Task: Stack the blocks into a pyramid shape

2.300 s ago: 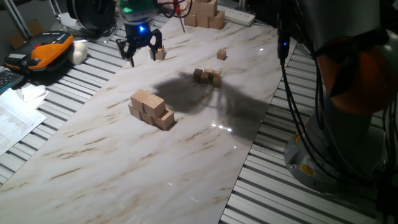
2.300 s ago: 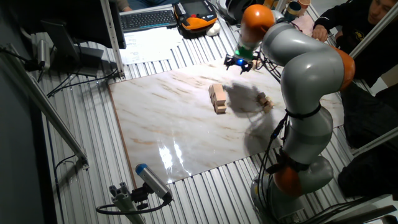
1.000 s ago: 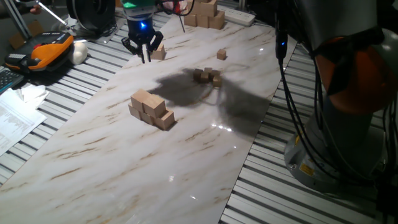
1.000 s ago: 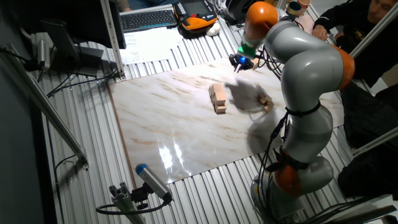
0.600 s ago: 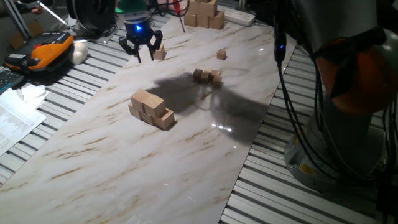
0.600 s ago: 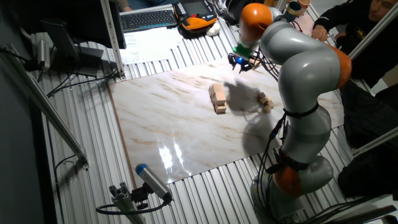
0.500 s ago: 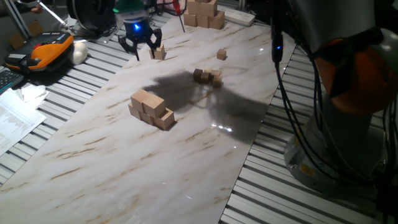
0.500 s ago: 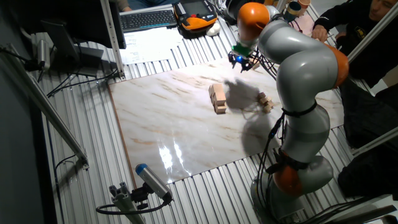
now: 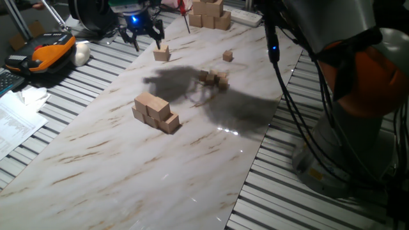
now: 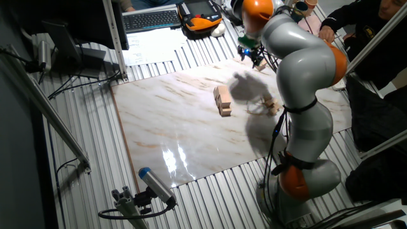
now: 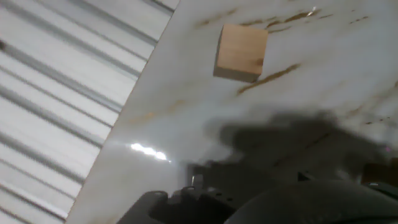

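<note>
A loose block [image 9: 162, 53] is seen on the marble tabletop [image 9: 96, 166] near its far edge, below the gripper [image 9: 139, 33] and toward the table's middle. The fingers are spread apart and nothing is held; the half-built stack [image 9: 155, 112] lies well apart

Two fixed cameras face the table [image 9: 128, 160] from different angles; hand camera looks down, seemingly close.

Five light-tan wooden blocks [image 9: 155, 112] sit mid-table as a partial pyramid, three touching in a row below, two on top; a sixth block [image 9: 162, 53] [image 11: 241, 52] lies flat and alone near the far table edge
</note>
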Tool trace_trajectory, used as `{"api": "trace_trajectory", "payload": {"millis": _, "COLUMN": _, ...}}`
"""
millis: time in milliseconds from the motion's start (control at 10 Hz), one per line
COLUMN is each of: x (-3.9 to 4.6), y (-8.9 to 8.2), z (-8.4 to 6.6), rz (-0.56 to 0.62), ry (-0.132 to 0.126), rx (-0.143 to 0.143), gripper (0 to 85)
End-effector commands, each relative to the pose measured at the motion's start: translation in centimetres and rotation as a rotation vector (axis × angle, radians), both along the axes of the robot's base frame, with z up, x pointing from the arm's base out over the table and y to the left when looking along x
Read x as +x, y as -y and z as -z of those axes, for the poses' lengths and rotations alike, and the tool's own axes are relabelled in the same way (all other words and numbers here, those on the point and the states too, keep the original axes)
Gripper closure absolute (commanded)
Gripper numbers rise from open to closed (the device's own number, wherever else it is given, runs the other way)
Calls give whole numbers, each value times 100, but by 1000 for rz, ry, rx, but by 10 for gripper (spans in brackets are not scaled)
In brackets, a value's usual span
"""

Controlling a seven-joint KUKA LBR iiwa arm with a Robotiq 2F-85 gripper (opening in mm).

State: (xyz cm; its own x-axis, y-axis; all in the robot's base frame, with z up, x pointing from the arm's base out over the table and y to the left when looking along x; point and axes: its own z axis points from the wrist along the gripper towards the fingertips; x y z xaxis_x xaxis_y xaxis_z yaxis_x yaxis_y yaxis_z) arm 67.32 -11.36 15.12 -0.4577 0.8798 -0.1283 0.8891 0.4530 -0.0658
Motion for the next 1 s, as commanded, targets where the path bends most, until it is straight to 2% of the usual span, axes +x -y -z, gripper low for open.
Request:
{"api": "trace_trajectory", "payload": {"millis": 0, "x": 52, "y": 67, "z": -6, "rz": 2, "ry": 2, "rx": 8, "gripper": 170}}
{"api": "trace_trajectory", "payload": {"millis": 100, "x": 97, "y": 131, "z": 3, "rz": 1, "ry": 2, "rx": 11, "gripper": 170}}
{"api": "trace_trajectory", "payload": {"millis": 200, "x": 126, "y": 193, "z": 31, "rz": 4, "ry": 0, "rx": 1, "gripper": 170}}
{"api": "trace_trajectory", "payload": {"millis": 400, "x": 197, "y": 399, "z": 75, "rz": -7, "ry": 7, "rx": 9, "gripper": 170}}
{"api": "trace_trajectory", "payload": {"millis": 500, "x": 223, "y": 507, "z": 113, "rz": -15, "ry": 5, "rx": -3, "gripper": 170}}
{"api": "trace_trajectory", "payload": {"millis": 700, "x": 276, "y": 702, "z": 195, "rz": -32, "ry": 15, "rx": -1, "gripper": 170}}
{"api": "trace_trajectory", "payload": {"millis": 900, "x": 311, "y": 820, "z": 289, "rz": -32, "ry": 15, "rx": -23, "gripper": 170}}
